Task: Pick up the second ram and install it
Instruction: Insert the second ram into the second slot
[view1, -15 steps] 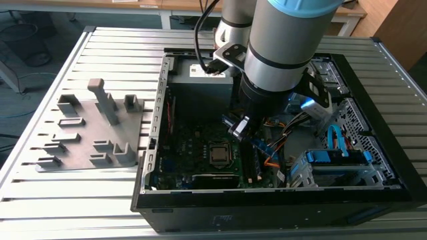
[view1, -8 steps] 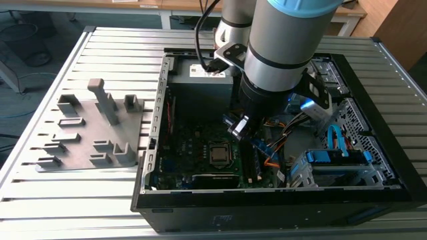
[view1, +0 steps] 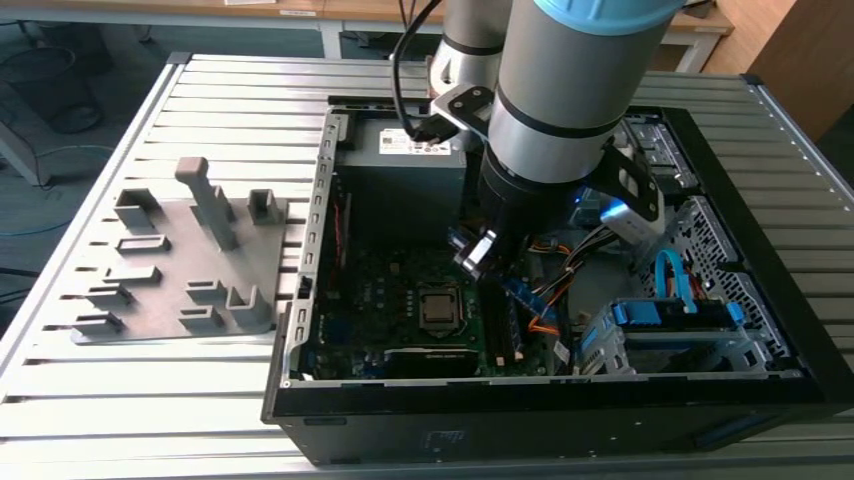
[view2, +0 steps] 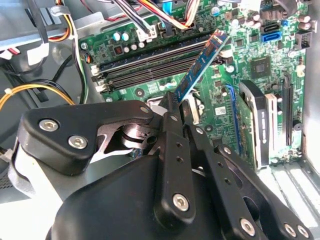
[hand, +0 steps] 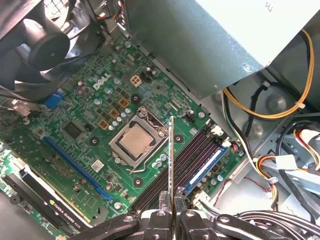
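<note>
The hand (hand: 173, 201) is found pinching the middle of the second ram (hand: 171, 155), one stick, with its two ends left free (judged to suit slotting). It is not yet seated. Beyond it, four memory slots (hand: 195, 150) are counted beside one processor socket (hand: 136, 141), inside one open case (view1: 320, 200) laid on the counter (view1: 200, 90).

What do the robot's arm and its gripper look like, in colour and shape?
The arm is a thick grey tube with a light blue ring and a black band; a black cable runs beside it. The gripper is black, built of flat links joined by silver screws.
</note>
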